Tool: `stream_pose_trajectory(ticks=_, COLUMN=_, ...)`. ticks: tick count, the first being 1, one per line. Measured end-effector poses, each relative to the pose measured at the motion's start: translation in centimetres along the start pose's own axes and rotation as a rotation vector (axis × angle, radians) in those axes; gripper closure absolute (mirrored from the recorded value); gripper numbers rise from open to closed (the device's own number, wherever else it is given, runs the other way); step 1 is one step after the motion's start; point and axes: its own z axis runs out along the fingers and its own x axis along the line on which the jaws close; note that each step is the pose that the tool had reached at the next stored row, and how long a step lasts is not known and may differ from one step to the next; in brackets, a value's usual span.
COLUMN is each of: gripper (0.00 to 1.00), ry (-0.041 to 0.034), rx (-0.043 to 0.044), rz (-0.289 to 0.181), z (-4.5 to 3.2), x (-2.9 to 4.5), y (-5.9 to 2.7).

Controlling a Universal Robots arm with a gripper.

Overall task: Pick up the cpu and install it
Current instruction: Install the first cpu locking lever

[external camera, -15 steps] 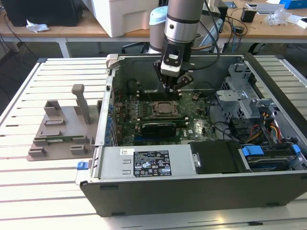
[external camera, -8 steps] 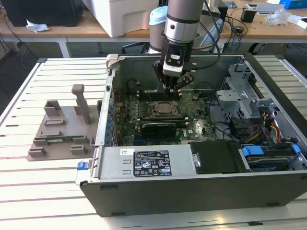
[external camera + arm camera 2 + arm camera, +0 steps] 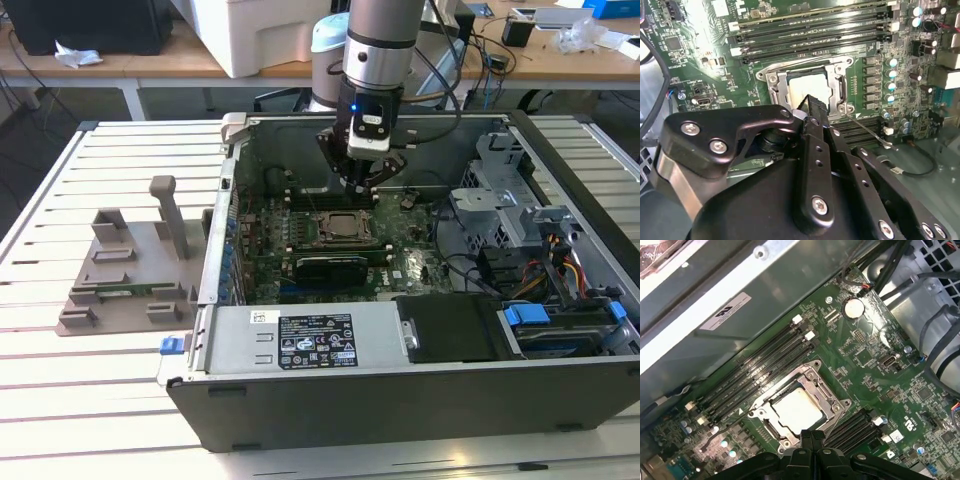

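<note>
On the table [image 3: 60, 400] an open case [image 3: 420, 390] holds a board [image 3: 875, 365] whose socket [image 3: 799, 409] cradles the cpu [image 3: 796, 410], while the hand [image 3: 812, 436] hovers above, fingers pressed together, holding nothing.

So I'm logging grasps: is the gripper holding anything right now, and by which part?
Nothing is held. The gripper has its fingers shut together and empty above the motherboard, while the cpu already sits in its socket.

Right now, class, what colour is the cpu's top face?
Pale silvery-grey, seen best in the first wrist view: cpu.
</note>
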Motion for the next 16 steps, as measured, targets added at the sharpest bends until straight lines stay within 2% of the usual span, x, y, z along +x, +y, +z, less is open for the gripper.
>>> stream_pose_trajectory(ticks=16, gripper=0.89, ry=-0.0138, rx=0.0039, rz=-0.149, z=0.0, x=0.0, y=0.0)
